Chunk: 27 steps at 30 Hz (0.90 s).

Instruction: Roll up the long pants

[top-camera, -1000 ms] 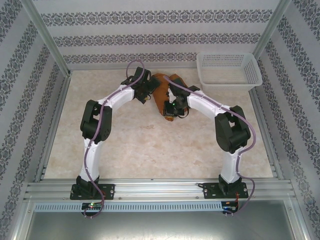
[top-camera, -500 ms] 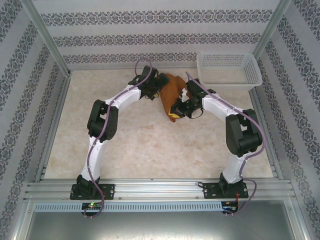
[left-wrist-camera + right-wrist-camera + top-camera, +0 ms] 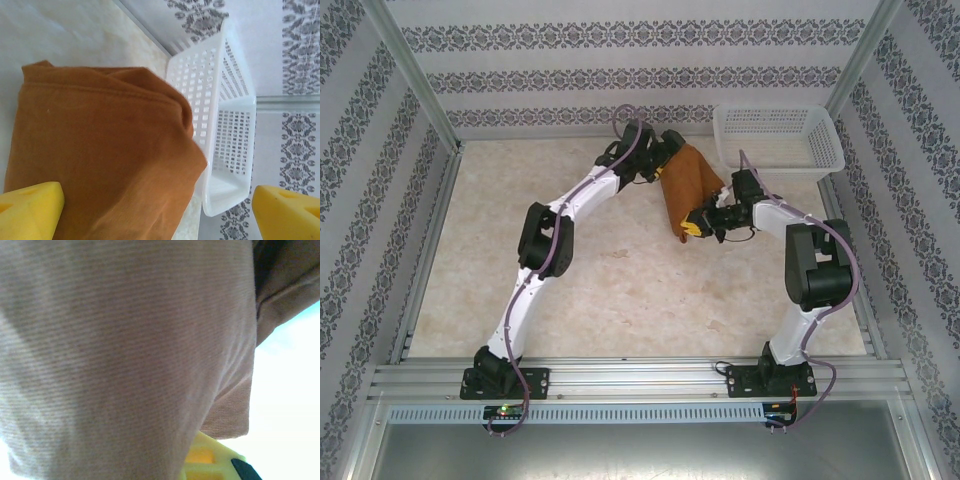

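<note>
Step in hand: by my read this is securing the roll. The long pants are already gathered into a compact bundle, and the job now is to hold that shape.
Right hand: the right hand is clamped tight on the near end of the bundle. In its wrist view, ribbed brown cloth drapes right across the lens, with a yellow fingertip peeking out beneath.
Left hand: the left hand is spread wide and grips nothing, poised at the bundle's far left edge. Its yellow pads frame the cloth.
Doing it well: hold the right pinch firm so the layers do not unwind. Bring the left hand over the full thickness of the far end, not just the top fold, and close only once both pads bracket the cloth.
Watch for: the basket sits just beside the bundle's far right corner, so a wide swing could knock its wall.
Where the pants are: toward the far right of the bench, between the two hands.
Lifted or resting: hard to say from above; the bundle may be partly off the bench.
Look of the pants: rust-brown in a fine-ribbed weave, with soft thick folds and a stitched hem along one edge.
</note>
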Available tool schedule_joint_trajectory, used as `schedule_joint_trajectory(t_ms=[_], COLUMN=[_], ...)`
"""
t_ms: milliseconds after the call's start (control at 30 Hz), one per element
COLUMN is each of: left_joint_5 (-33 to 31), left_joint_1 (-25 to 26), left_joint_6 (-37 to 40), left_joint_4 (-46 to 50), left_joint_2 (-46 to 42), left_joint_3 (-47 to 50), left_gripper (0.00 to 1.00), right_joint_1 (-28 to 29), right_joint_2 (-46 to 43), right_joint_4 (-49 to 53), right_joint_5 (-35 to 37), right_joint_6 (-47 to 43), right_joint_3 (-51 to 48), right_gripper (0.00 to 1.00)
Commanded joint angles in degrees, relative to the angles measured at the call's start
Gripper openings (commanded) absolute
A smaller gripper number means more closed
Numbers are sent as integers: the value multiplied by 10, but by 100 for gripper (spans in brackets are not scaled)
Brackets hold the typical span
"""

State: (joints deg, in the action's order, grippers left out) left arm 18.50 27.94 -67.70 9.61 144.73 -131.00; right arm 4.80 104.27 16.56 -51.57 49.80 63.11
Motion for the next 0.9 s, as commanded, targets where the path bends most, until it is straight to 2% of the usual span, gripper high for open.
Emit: schedule_joint_trajectory(t_ms=[0, 200, 367, 467, 600, 667, 767, 867], left_joint_5=[32, 73, 121, 125, 133, 133, 104, 73], left_joint_1=[20, 29, 37, 41, 42, 44, 43, 42], left_joint_6=[3, 29, 80, 144, 176, 208, 263, 291], left_joint_4=[-37, -60, -56, 1, 11, 66, 154, 195], left_joint_2=[13, 29, 48, 49, 63, 76, 69, 45], left_joint_3=[-24, -36, -54, -49, -40, -61, -63, -34], left_gripper=[96, 96, 96, 100, 100, 100, 100, 100], right_joint_1=[-25, -46, -50, -50, -50, -50, -50, -49], right_joint_2=[-6, -3, -2, -7, -10, -11, -13, -10], right_joint_4=[-39, -42, -35, -30, -14, -4, 22, 34], right_joint_5=[-30, -45, -55, -59, -59, -59, -54, -51], right_joint_6=[47, 43, 41, 40, 31, 22, 2, -8], right_joint_3=[-15, -14, -5, 1, 9, 15, 22, 26], right_gripper=[3, 4, 5, 5, 6, 6, 6, 6])
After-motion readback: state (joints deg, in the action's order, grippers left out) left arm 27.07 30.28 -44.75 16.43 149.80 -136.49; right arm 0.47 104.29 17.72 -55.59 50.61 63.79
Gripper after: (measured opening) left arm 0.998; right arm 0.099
